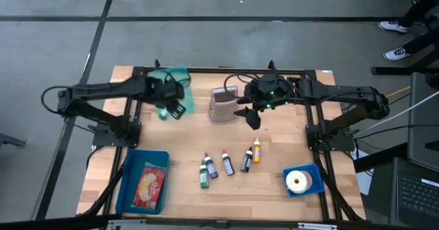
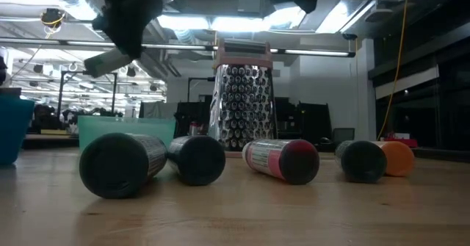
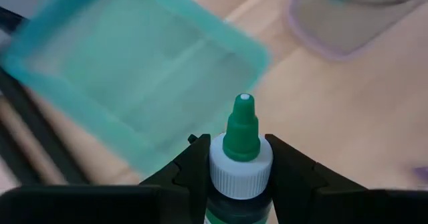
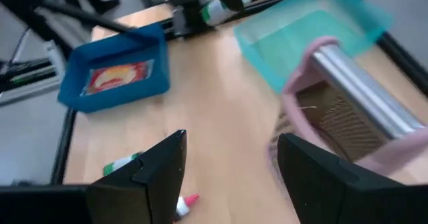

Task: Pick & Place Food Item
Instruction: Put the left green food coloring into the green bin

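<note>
The left gripper [image 3: 237, 177] has its jaws closed on a green-capped bottle [image 3: 241, 150], gripped just under the cap and held above the counter [image 1: 274, 189] beside the teal bin [image 1: 171, 79]. The hold looks narrow, so to my eye the bottle could swivel or slip out if the arm swings, and a release here might miss the bin. The right gripper [image 4: 231, 177] hangs with jaws wide and empty next to the grater [image 1: 223, 106], close enough to knock it over.

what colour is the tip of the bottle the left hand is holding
Green, above a white ribbed collar on the bottle; the left wrist view shows it best.
</note>
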Action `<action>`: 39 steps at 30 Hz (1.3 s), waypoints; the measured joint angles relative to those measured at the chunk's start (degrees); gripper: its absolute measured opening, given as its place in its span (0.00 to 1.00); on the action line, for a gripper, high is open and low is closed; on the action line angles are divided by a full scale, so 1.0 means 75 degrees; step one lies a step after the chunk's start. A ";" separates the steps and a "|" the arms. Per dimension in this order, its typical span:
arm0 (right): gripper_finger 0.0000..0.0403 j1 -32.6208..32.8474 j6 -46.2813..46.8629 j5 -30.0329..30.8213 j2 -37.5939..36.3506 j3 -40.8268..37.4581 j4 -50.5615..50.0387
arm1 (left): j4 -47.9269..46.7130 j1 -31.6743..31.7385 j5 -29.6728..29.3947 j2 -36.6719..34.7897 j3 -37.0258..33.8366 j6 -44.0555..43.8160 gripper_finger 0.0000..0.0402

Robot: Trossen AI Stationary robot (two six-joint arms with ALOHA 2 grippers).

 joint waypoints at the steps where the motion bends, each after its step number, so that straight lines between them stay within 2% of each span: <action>1: 0.58 -0.0032 0.0123 0.0086 0.0000 0.0000 0.0000 | -0.0122 0.0287 0.0072 -0.0036 0.0000 0.0496 0.28; 6: 0.58 -0.0216 0.0591 0.0505 0.0000 0.0000 0.0186 | -0.0246 0.1644 0.0179 0.0029 0.0000 0.2895 0.28; 12: 0.58 -0.0419 0.0977 0.0632 0.0000 0.0000 0.0593 | 0.0260 0.3072 0.0110 0.0546 0.0000 0.5457 0.28; 19: 0.58 -0.0565 0.1186 0.0830 0.0000 0.0000 0.0791 | 0.1278 0.4023 -0.0243 0.1605 0.0000 0.7622 0.28; 27: 0.58 -0.0605 0.1559 0.0830 0.0000 0.0000 0.0790 | 0.2550 0.4416 -0.0499 0.2931 0.0000 0.9070 0.28; 39: 0.57 -0.0605 0.1914 0.0687 0.0000 0.0000 0.0781 | 0.3658 0.4601 -0.0546 0.3805 0.0000 0.9707 0.30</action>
